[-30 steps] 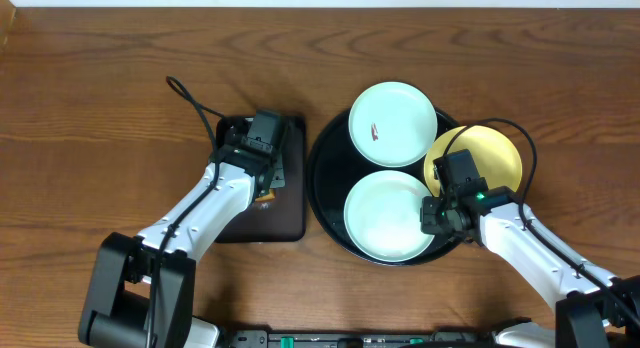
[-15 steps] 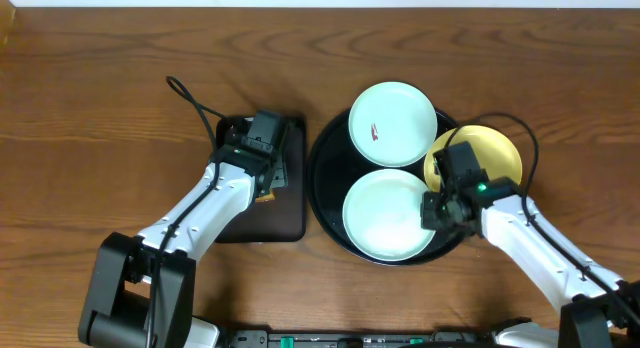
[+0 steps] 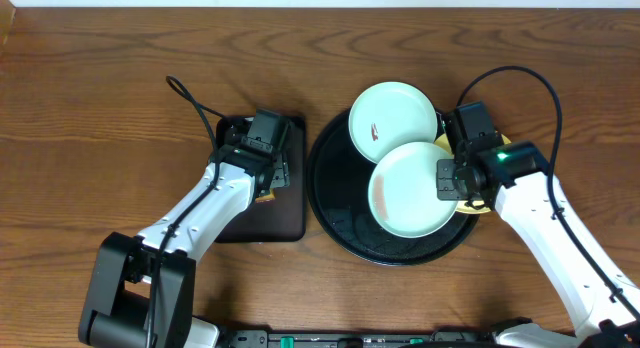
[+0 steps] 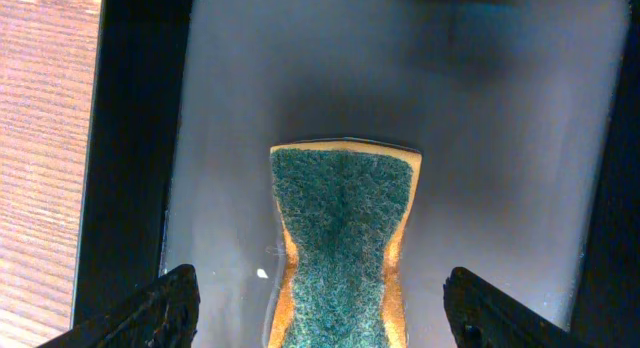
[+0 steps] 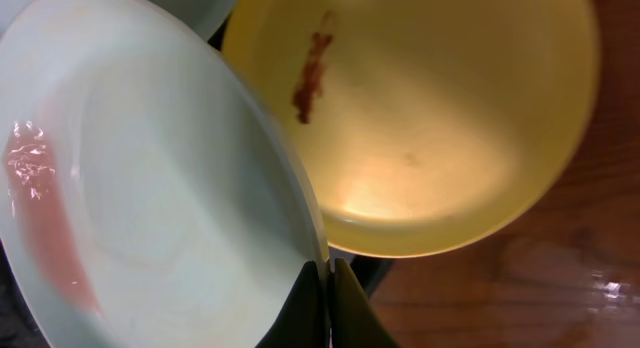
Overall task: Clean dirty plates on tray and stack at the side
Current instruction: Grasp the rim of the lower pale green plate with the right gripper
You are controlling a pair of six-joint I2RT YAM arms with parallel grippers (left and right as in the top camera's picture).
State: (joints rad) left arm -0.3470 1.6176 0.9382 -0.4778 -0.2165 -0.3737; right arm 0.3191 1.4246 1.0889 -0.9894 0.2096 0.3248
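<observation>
My right gripper (image 3: 447,180) is shut on the rim of a mint-blue plate (image 3: 412,188) and holds it lifted and tilted above the round black tray (image 3: 335,203); in the right wrist view the plate (image 5: 150,198) has a faint pink smear and the jaws (image 5: 328,288) pinch its edge. The yellow plate (image 5: 430,108), with a brown smear, lies below it, mostly hidden in the overhead view (image 3: 500,146). A second mint-blue plate (image 3: 390,123) with a small smear sits at the tray's back. My left gripper (image 4: 320,306) is open over a green-and-orange sponge (image 4: 343,243).
The sponge lies in a smaller rectangular black tray (image 3: 290,203) left of the round tray; the tray's wet floor shows in the left wrist view (image 4: 500,168). Wooden table (image 3: 90,108) surrounds both. The right arm's cable (image 3: 535,88) loops above the plates.
My right gripper has lifted the front mint-blue plate off the tray and carried it up and to the right, over the yellow plate. The left arm has not moved.
</observation>
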